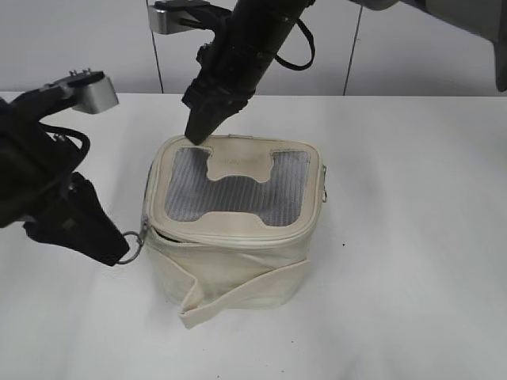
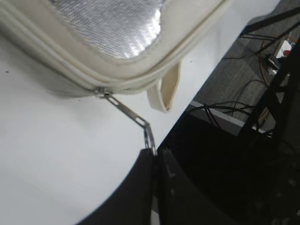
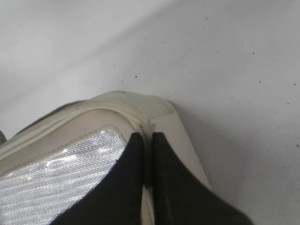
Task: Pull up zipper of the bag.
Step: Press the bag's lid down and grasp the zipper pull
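The cream bag (image 1: 238, 269) stands mid-table with a grey mesh window (image 1: 238, 194) on its flat top. The zipper (image 1: 230, 239) runs round the lid rim; it gapes a little at the front left. My left gripper (image 1: 119, 252) is shut on the ring pull (image 2: 149, 136) of a silver slider (image 2: 101, 91) at the bag's left front corner, and the pull is stretched taut. My right gripper (image 1: 196, 133) is shut and pinches the bag's rim at the lid's far left corner (image 3: 145, 123). A second slider (image 1: 325, 186) hangs at the right side. The loose strap (image 1: 238, 291) drapes across the front.
The white table (image 1: 412, 237) extends around the bag. In the left wrist view the table edge (image 2: 197, 93) shows, with dark floor, cables and a black frame (image 2: 262, 93) beyond it.
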